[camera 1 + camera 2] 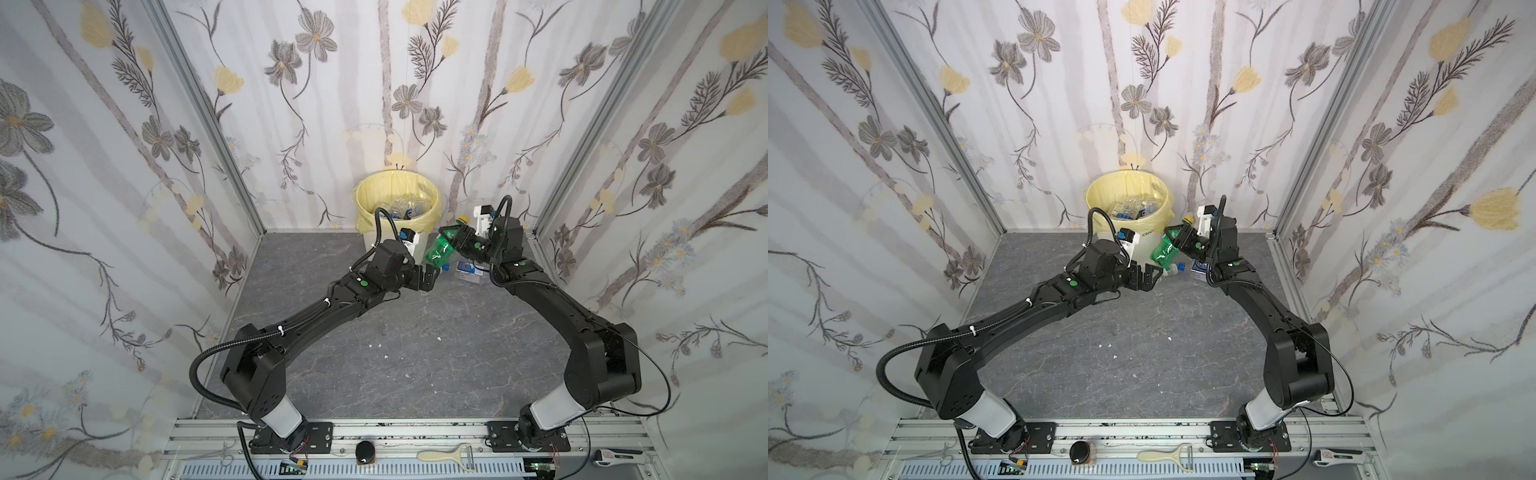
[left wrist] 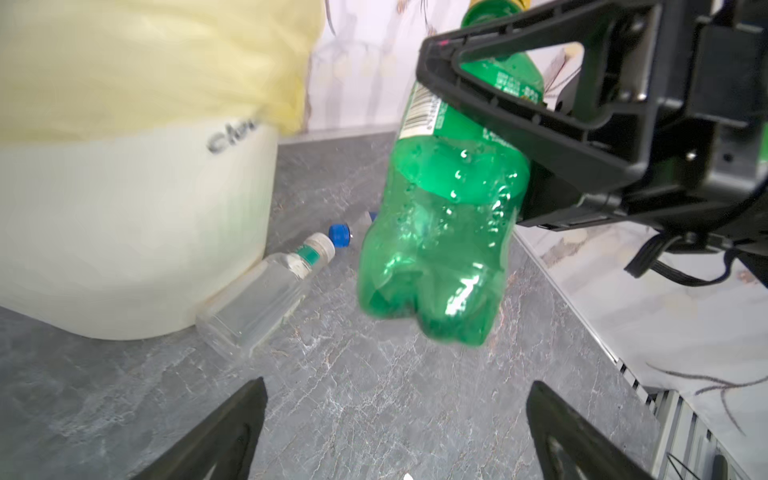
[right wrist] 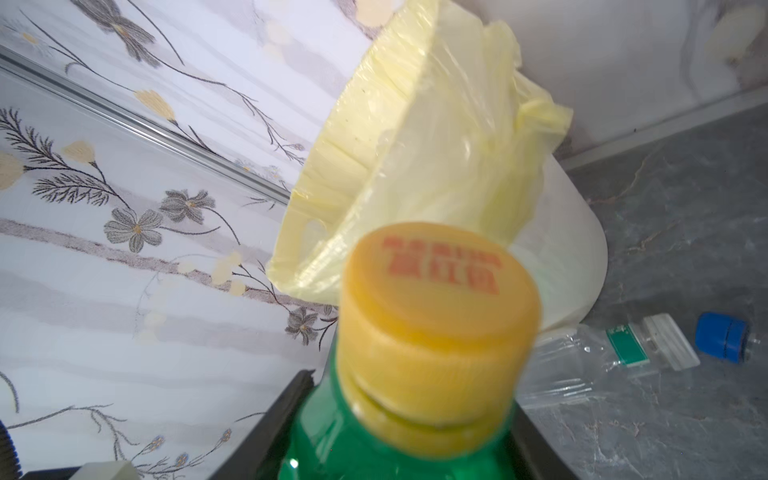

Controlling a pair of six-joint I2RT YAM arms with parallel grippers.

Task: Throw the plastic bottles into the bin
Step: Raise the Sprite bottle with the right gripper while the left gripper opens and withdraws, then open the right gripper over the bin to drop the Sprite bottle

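My right gripper (image 1: 451, 237) is shut on the upper part of a green plastic bottle (image 1: 439, 251) with a yellow cap (image 3: 436, 299). It holds the bottle tilted above the floor, just right of the bin (image 1: 362, 195). The bin is cream-white with a pale yellow bag over its rim, and several clear bottles (image 1: 405, 208) lie inside it. My left gripper (image 2: 397, 395) is open and empty, low over the floor in front of the green bottle (image 2: 436, 232). A clear bottle (image 2: 257, 303) lies against the bin's base. A blue-capped bottle (image 2: 340, 235) lies just to the right of it.
The blue-capped bottle has a blue label (image 1: 468, 269) and lies on the grey floor under my right wrist. Floral fabric walls close in the back and both sides. On the front rail lie a peeler (image 1: 446, 455), a black knob (image 1: 365, 453) and scissors (image 1: 226, 451).
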